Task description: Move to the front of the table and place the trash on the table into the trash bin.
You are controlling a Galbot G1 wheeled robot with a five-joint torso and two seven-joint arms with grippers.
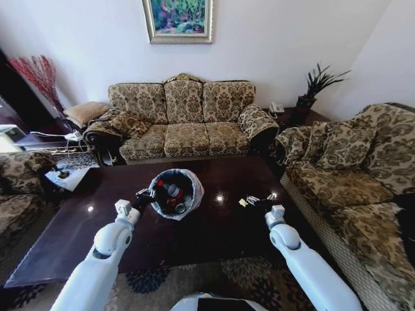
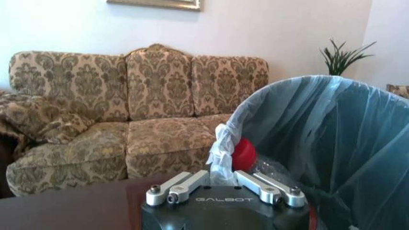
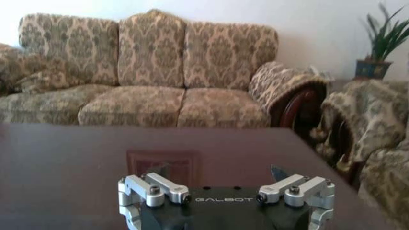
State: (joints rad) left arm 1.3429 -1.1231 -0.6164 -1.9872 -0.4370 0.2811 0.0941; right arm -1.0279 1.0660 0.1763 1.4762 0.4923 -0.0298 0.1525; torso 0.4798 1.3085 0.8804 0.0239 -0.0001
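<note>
Left gripper (image 1: 144, 197) pinches the trash bin (image 1: 192, 194) liner; right gripper (image 1: 262, 205) jaws spread.
Small wrappers (image 1: 249, 201) on the worktop (image 1: 78, 227) are hard to make out.

Glossy dark brown on the table (image 1: 214, 227), with small bright glints. On that table, a dark trash bin (image 1: 175, 192) lined with a translucent bluish-white bag; inside it, red and black among clear plastic. Right of the bin, tiny white and yellowish wrappers (image 1: 254, 201). Behind the table, beige-and-brown damask on the sofa (image 1: 185, 120). Same damask on the second sofa (image 1: 350, 181), right of the table. Dark blue floral rug (image 1: 214, 285) under the table.
</note>
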